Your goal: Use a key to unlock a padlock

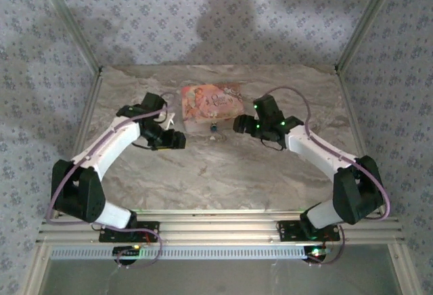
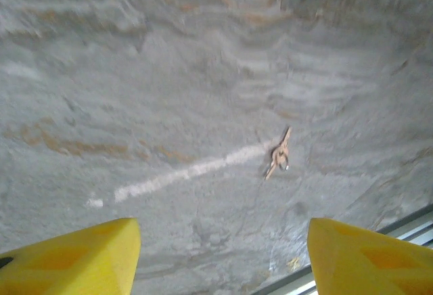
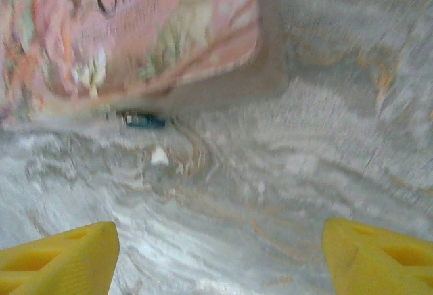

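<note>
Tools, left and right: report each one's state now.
Left tool: open, holding nothing.
Right tool: open, holding nothing.

padlock (image 3: 144,120): blurred, at pink box (image 3: 135,31) edge; pink box: cropped top, left; brass item (image 2: 279,153): too blurred to identify

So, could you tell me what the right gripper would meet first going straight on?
Probably the bare table, though depth is unclear: the right gripper points down at it, with the padlock left of its line and the pink box beyond.
</note>
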Motion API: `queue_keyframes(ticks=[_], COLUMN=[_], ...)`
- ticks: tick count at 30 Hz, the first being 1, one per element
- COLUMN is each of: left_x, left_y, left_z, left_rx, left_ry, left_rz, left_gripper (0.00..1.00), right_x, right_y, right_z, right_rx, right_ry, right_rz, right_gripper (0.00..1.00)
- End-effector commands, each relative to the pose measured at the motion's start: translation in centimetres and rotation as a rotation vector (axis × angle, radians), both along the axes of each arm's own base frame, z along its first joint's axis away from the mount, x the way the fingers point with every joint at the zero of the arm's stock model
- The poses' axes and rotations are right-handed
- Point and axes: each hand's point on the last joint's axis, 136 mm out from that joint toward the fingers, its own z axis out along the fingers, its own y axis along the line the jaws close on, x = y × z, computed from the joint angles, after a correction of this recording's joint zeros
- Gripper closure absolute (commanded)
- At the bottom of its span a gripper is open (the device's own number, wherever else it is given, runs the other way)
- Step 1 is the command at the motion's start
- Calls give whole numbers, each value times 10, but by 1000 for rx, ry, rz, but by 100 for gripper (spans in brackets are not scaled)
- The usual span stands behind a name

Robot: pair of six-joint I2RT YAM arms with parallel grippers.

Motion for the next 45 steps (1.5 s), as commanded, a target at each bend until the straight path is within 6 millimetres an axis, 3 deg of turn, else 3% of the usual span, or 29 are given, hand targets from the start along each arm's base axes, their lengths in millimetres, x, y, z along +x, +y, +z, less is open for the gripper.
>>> queue_keyframes(ticks=[1, 9, 18, 25, 29, 34, 45], left_x=[-5, -15, -23, -15, -7, -12, -27], left_y=[-3, -19, -53, -80, -85, -93, -94], left_z=[4, 12, -21, -31, -43, -74, -107], left_rx=[16, 27, -2, -62, -51, -48, 50], left_ry=[-45, -81, -123, -191, -185, -98, -52], left_rz=[-5, -61, -143, -223, -228, -195, -198], left_gripper=[34, 34, 40, 46, 51, 62, 61], right_x=[-16, -30, -36, -26, -21, -23, -24], right_y=[9, 18, 15, 17, 22, 37, 44], right_z=[-7, -24, -43, -47, -54, -64, -71], right_rx=[-4, -23, -27, -29, -30, -43, -65], right_ry=[17, 24, 63, 60, 70, 106, 128], right_rz=[43, 63, 15, -21, -35, -4, 41], right_gripper=[20, 20, 21, 21, 21, 22, 21])
